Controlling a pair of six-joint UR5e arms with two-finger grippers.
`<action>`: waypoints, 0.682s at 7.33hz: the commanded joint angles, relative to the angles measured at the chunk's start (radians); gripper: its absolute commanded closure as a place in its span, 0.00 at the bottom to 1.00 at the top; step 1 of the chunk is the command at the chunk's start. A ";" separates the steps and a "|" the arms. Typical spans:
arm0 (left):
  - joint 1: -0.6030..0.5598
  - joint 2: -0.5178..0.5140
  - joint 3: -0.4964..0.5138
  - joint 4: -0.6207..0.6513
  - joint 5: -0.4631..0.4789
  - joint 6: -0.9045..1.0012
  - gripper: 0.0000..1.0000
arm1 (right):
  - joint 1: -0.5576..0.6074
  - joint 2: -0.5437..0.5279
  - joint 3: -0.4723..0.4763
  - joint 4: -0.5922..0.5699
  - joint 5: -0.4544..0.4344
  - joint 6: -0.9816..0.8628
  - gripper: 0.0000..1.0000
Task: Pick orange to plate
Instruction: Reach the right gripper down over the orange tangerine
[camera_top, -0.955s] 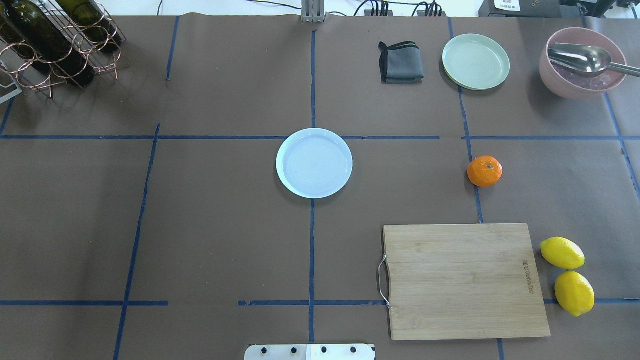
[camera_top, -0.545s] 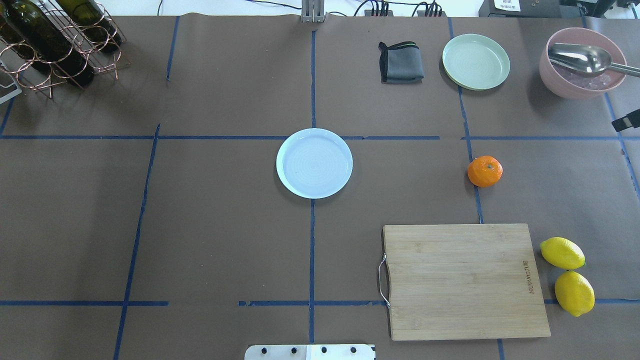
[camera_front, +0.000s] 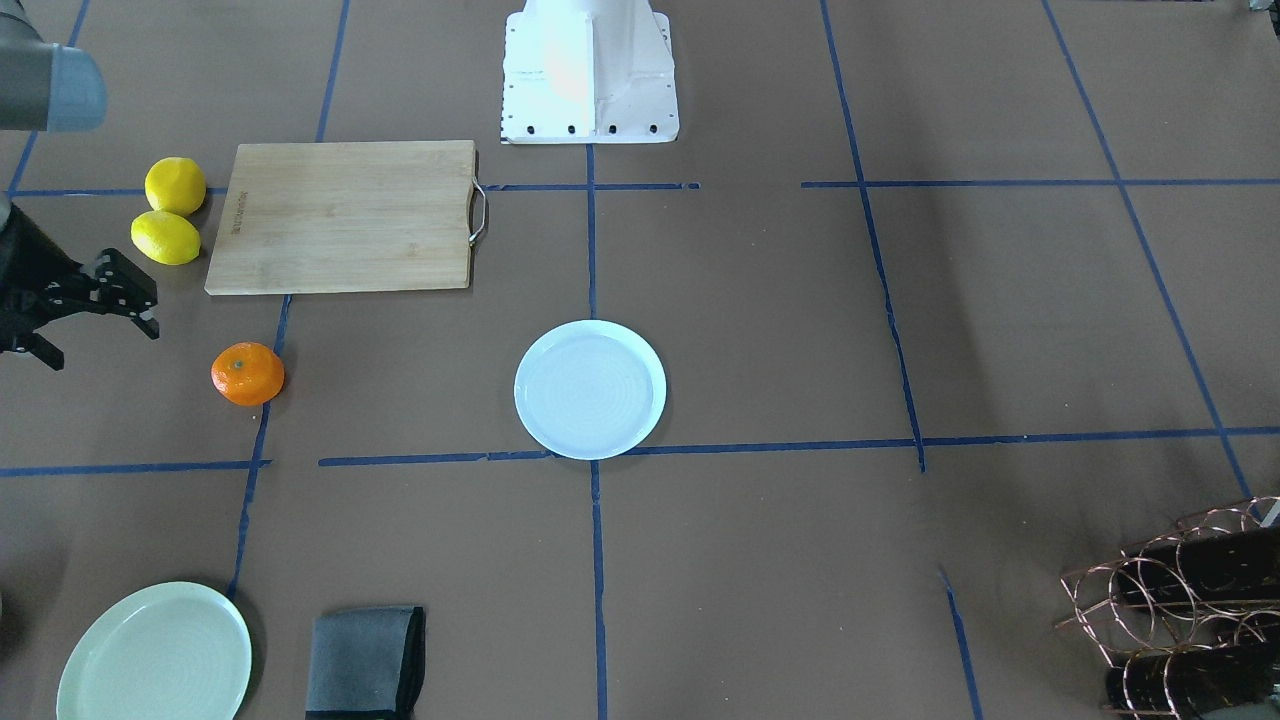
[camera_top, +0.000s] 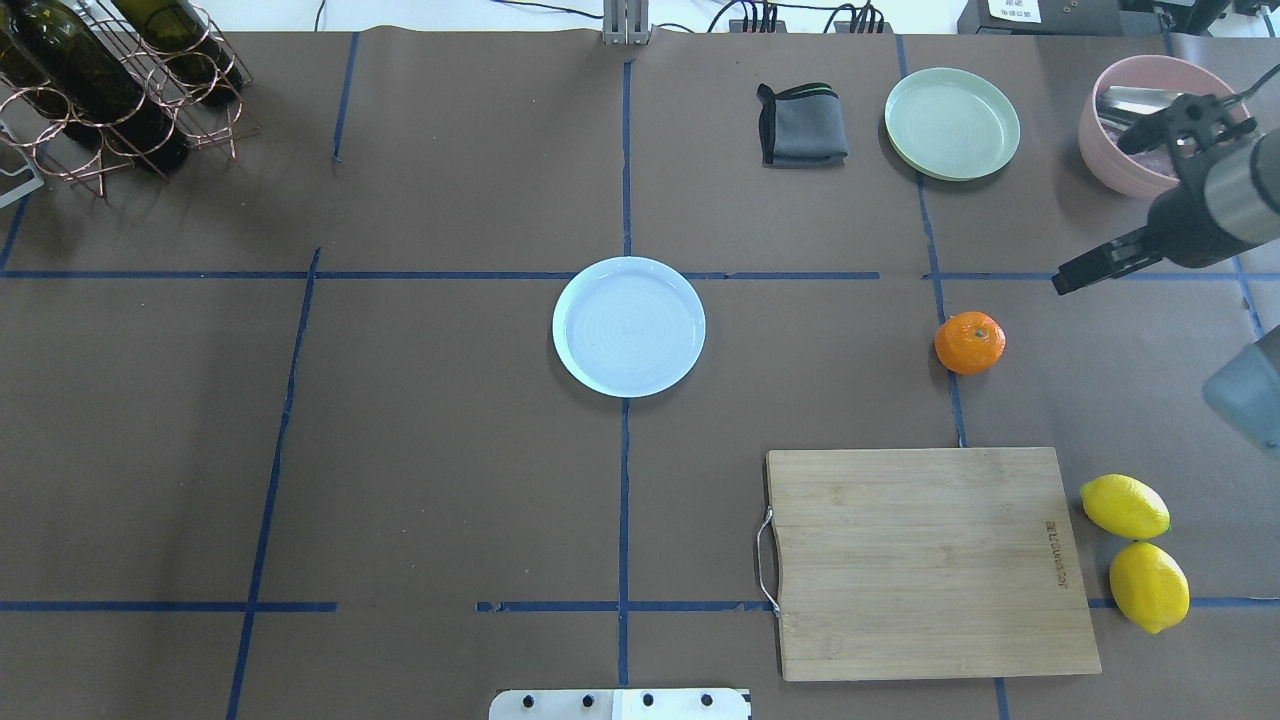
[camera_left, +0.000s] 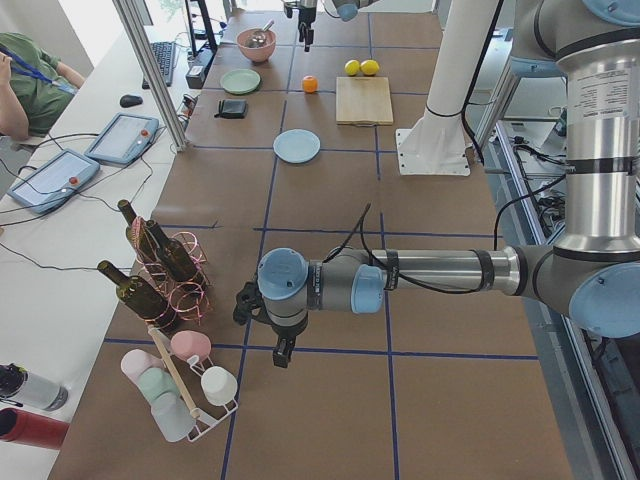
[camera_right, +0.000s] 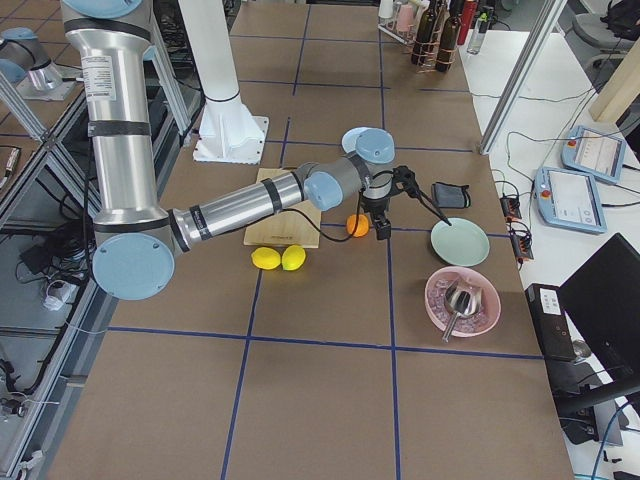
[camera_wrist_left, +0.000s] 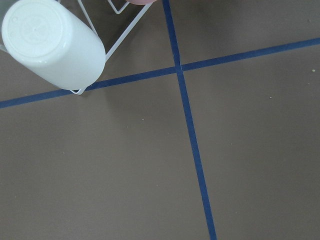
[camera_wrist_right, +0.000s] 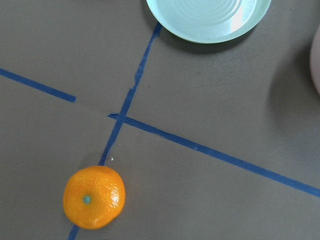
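Silver tube arms (camera_left: 440, 268), pale blue joint caps (camera_left: 283, 275), a black cable (camera_left: 350, 235), printed labels (camera_left: 600, 95); white base (camera_front: 588, 70), dark screws (camera_front: 571, 129) along its edge.

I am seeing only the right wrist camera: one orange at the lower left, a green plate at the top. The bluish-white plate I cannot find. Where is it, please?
Observer: The plate lies at the table's centre, to the robot's left of the orange, with bare table between them.
Operator: Is the right gripper open?
Observer: Yes, the right gripper is wide open. It is off to the side of the orange, toward the pink bowl, not above the fruit.
Operator: What else lies near the orange?
Observer: A wooden cutting board lies on the robot's side of the orange, with two lemons at the board's right edge.
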 joint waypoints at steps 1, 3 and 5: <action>-0.001 -0.001 -0.006 -0.002 -0.001 0.000 0.00 | -0.166 0.003 -0.017 0.092 -0.147 0.171 0.00; -0.001 0.002 -0.012 -0.003 -0.005 0.000 0.00 | -0.209 0.001 -0.043 0.101 -0.187 0.188 0.00; -0.001 0.005 -0.022 -0.003 -0.005 0.000 0.00 | -0.228 0.003 -0.055 0.101 -0.198 0.188 0.00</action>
